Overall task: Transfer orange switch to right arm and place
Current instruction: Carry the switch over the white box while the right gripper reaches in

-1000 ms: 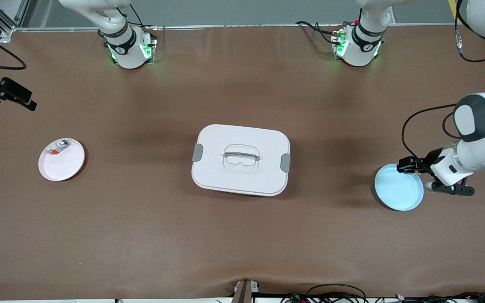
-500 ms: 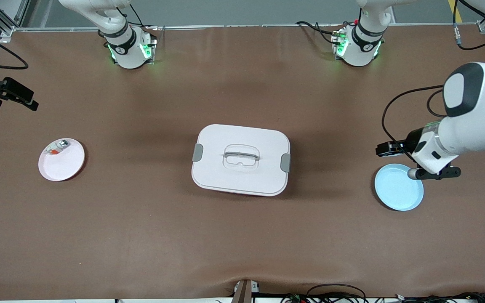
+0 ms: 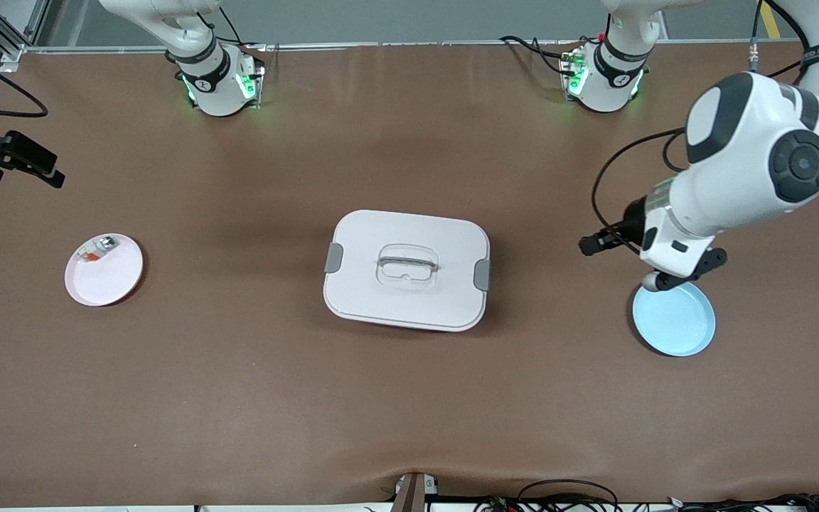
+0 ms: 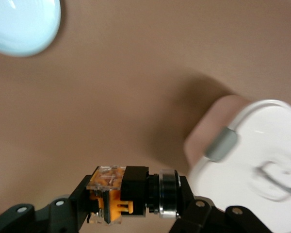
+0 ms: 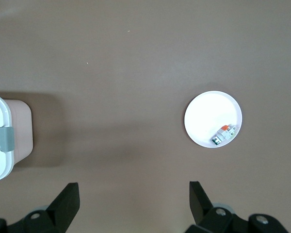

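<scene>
The orange switch [image 4: 135, 188], a black body with an orange part and a silver ring, lies crosswise between the fingers of my left gripper [image 4: 132, 203], which is shut on it. In the front view the left gripper [image 3: 589, 244] hangs over bare table between the blue plate [image 3: 680, 323] and the white box [image 3: 407, 269]; the switch itself is too small to make out there. My right gripper [image 5: 133, 194] is open with nothing between its fingers. It waits in the air at the right arm's end of the table [image 3: 40, 171].
A white lidded box with grey clasps [image 4: 262, 160] sits mid-table. A pink plate [image 3: 114, 281] at the right arm's end holds a small silver-and-clear piece [image 5: 223, 133]. The blue plate [image 4: 22, 24] holds nothing. Cables trail along the table's front edge.
The left arm has lifted off the blue plate and swung toward the white box with the switch in its grip. The right gripper has stayed put.
</scene>
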